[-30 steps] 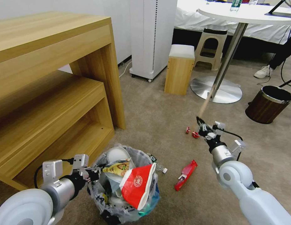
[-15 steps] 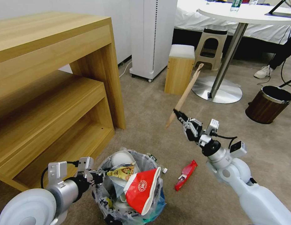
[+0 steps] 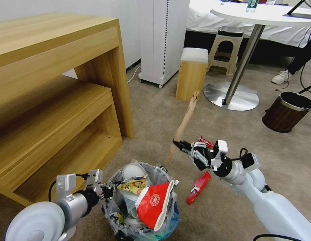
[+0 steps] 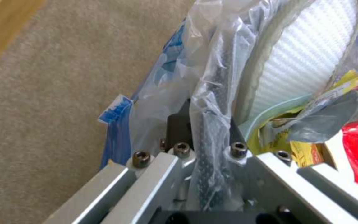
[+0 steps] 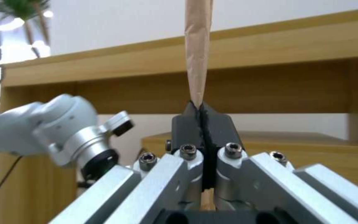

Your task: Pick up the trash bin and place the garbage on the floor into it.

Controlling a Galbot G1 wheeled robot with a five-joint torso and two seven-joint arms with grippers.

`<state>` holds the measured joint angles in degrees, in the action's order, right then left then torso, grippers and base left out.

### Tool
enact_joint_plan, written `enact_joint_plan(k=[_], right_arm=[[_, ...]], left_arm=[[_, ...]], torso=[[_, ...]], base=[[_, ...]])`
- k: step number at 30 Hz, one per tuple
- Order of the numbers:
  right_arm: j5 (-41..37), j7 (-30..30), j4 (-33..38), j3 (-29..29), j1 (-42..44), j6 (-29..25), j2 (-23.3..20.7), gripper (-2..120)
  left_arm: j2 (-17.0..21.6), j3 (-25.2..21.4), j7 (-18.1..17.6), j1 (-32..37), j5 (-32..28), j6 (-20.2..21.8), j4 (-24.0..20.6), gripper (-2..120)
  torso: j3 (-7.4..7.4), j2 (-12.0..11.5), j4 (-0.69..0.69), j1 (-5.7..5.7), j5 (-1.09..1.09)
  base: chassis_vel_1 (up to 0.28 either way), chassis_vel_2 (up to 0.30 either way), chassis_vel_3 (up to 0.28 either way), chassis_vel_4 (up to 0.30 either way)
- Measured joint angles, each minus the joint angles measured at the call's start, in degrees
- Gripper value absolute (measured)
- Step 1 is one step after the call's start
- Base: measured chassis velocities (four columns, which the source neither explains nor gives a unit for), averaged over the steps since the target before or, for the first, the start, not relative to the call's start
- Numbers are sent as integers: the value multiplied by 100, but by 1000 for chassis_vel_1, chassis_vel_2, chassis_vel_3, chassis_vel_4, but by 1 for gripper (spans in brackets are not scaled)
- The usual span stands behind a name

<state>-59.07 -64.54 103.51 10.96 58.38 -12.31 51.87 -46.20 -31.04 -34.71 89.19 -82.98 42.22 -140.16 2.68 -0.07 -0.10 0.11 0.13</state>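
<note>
The trash bin (image 3: 112,211), black with a crinkly clear liner, stands on the carpet at the front, packed with garbage: a red-white crushed bowl (image 3: 152,204), a white slipper (image 3: 131,170) and a yellow wrapper (image 3: 133,185). My left gripper (image 3: 107,191) is shut on the bin's rim (image 4: 218,77) through the liner. My right gripper (image 3: 179,144) hovers just beyond and to the right of the bin, shut on the lower end of a folded brown paper wrapper that points up and away. In the right wrist view the jaws (image 5: 202,107) clamp the paper wrapper. A red wrapper (image 3: 199,182) lies on the floor right of the bin.
Small red wrappers (image 3: 205,141) lie behind my right wrist. A wooden two-tier bench (image 3: 62,100) fills the left. Farther off stand a white appliance (image 3: 162,40), a wooden stool (image 3: 192,73), a round table's metal base (image 3: 232,97) and a brown wood-patterned bin (image 3: 286,112).
My right gripper has carried the paper wrapper from the floor on the right, up, then left and toward the bin. The left gripper and bin shifted slightly right.
</note>
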Motion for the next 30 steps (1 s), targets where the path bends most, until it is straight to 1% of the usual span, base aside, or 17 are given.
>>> enact_joint_plan(k=[3, 9, 19, 30], right_arm=[[112, -204, -124, -176, -157, -2, 36, 0], [241, -384, -214, -279, -285, 9, 26, 0], [383, -376, -389, -481, -403, 2, 108, 0], [570, -352, -607, -481, -459, -110, 126, 0]], left_arm=[[-62, 151, 36, -79, -2, 0, 54, 1], [-56, 214, 65, -146, -7, -1, 92, 1], [-68, 276, 165, -228, -19, -5, 97, 1], [-20, 211, 224, -192, -35, -8, 49, 1]], torso=[[0, 0, 0, 0, 0], [0, 0, 0, 0, 0], [0, 0, 0, 0, 0], [0, 0, 0, 0, 0]], base=[[0, 0, 0, 0], [0, 0, 0, 0], [0, 0, 0, 0], [0, 0, 0, 0]])
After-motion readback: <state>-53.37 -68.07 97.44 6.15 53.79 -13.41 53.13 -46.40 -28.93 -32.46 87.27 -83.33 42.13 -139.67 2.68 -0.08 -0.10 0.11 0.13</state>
